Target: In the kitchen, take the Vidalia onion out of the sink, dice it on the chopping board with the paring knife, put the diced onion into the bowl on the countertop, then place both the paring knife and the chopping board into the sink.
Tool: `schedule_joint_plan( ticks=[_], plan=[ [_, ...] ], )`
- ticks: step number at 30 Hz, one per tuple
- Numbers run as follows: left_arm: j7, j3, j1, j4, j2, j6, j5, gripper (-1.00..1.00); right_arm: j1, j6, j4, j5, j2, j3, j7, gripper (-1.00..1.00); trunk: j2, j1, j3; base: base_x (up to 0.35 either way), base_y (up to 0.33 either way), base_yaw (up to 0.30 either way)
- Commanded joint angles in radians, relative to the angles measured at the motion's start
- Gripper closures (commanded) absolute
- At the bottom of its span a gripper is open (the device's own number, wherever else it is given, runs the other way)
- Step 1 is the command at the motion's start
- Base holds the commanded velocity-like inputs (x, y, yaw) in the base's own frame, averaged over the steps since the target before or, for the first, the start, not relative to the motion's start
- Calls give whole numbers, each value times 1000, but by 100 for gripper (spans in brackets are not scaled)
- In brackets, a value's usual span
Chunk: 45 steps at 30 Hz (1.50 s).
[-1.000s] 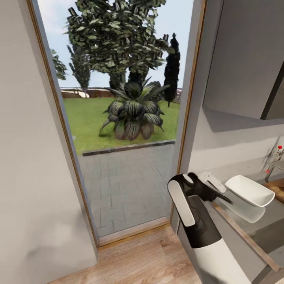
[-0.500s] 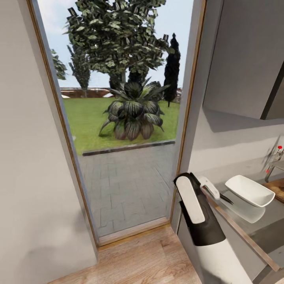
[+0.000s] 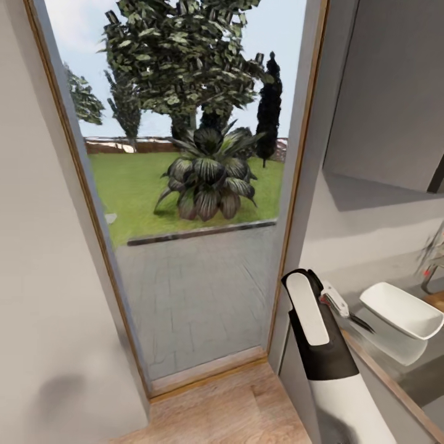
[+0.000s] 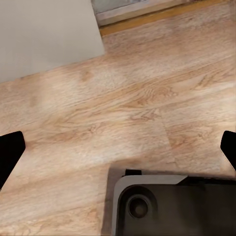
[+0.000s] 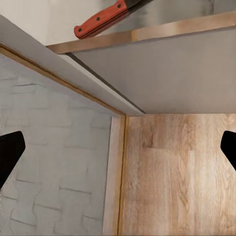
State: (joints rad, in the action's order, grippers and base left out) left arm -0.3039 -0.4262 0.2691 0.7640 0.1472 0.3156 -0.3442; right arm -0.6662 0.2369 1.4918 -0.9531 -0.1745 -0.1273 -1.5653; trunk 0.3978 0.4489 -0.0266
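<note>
The paring knife (image 5: 101, 19) lies on the countertop (image 5: 147, 32) near its end, red handle toward the edge; its dark blade (image 3: 356, 320) points at the white square bowl (image 3: 401, 311). A brown corner of the chopping board (image 3: 439, 301) and part of the chrome tap (image 3: 431, 271) peek in at the far right. The onion and the sink's basin are out of view. My right gripper (image 5: 118, 152) hangs open higher than the counter edge, over the wooden floor by the doorway. Over the floor beside my base, my left gripper (image 4: 118, 152) is open and holds nothing.
A tall glass door (image 3: 185, 203) with a wooden frame looks onto paving, lawn and plants. A grey wall (image 3: 43, 308) stands at the left, a wall cabinet (image 3: 388, 92) at upper right. My right forearm (image 3: 314, 333) rises beside the dark cabinet end. My base (image 4: 172, 201) shows on the floor.
The camera has shifted, so door and counter sit slightly differently in the picture. My right forearm has swung right, closer to the counter's end, and leaves the knife's handle in view.
</note>
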Motion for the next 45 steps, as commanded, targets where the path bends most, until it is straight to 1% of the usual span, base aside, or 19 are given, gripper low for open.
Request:
schedule_joint_plan(
  ticks=[1,4,9,12,21,26,35,43,45],
  plan=[
    [-7,-7,0,2,2,4,-9,-100,-1,10,1,-4,0,2,-6,-100,2,1,-2,253,-92,0],
    [-7,-7,-1,1,2,4,-9,-100,-1,10,1,-4,0,15,-6,-100,2,1,-2,241,-143,0],
    [-7,-7,-1,1,0,4,-9,-100,-1,10,1,-2,0,63,-6,-100,2,1,-2,195,-162,0],
    [-7,-7,-1,1,0,4,-9,-100,-1,10,1,0,0,73,-6,-100,2,1,-2,112,-92,0],
    [-7,-8,-1,1,0,4,-9,-100,0,10,0,3,0,77,-6,-100,2,1,-2,62,-10,0],
    [-7,-8,-1,1,0,4,-9,-100,0,10,-3,5,0,77,-6,-100,2,1,-2,260,0,0],
    [-7,-6,-1,-15,-6,4,-9,-100,-1,13,-76,8,0,80,-6,-100,2,1,-2,283,0,0],
    [-7,-6,-1,-14,-7,4,-8,-100,-1,8,-87,14,0,80,-6,-100,2,1,-2,223,0,0],
    [-7,-6,-1,-15,-7,4,-8,-100,-1,-9,-94,19,0,79,-6,-100,2,1,-2,172,0,0]
  ],
)
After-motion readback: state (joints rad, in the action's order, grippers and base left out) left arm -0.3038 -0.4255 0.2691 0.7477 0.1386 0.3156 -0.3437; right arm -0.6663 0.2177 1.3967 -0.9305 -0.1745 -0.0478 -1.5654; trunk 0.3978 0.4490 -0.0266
